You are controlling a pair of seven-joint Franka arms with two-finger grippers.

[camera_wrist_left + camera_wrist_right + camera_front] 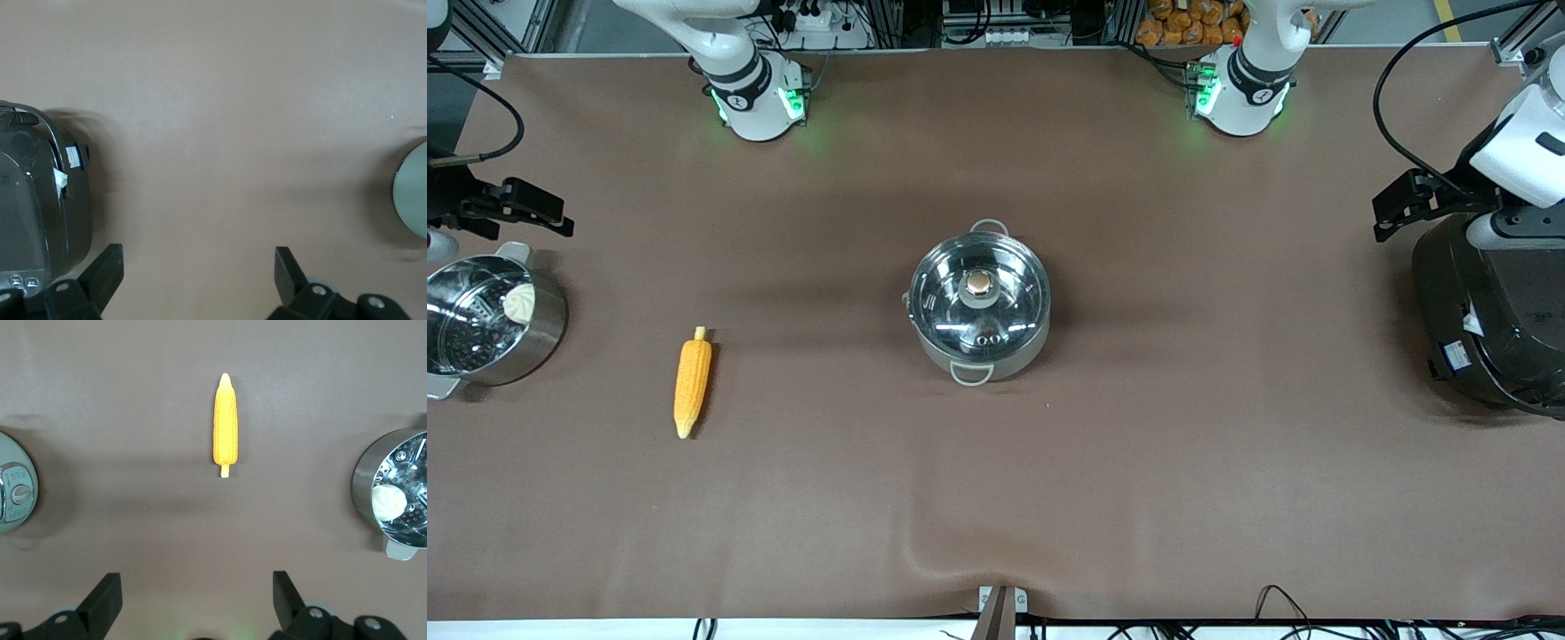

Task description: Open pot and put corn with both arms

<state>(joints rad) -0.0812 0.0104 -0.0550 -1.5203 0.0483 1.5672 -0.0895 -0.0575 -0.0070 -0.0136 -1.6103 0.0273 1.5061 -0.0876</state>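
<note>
Both jaws wide open, empty. Left gripper [193,283] parked over the rice cooker [1494,311] end, right gripper [193,603] over the steamer pot [489,320] end. Nothing started: glass lid [978,298] on the pot [978,307] mid-table; corn [692,382] flat between steamer pot and pot. Next, probably: left to the copper knob [979,284], right to the corn.

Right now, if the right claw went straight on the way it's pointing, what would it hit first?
Probably the bare brown table. The right claw is open and faces down at it; the corn cob lies past the fingertips, not between them, though depth is unclear.
</note>
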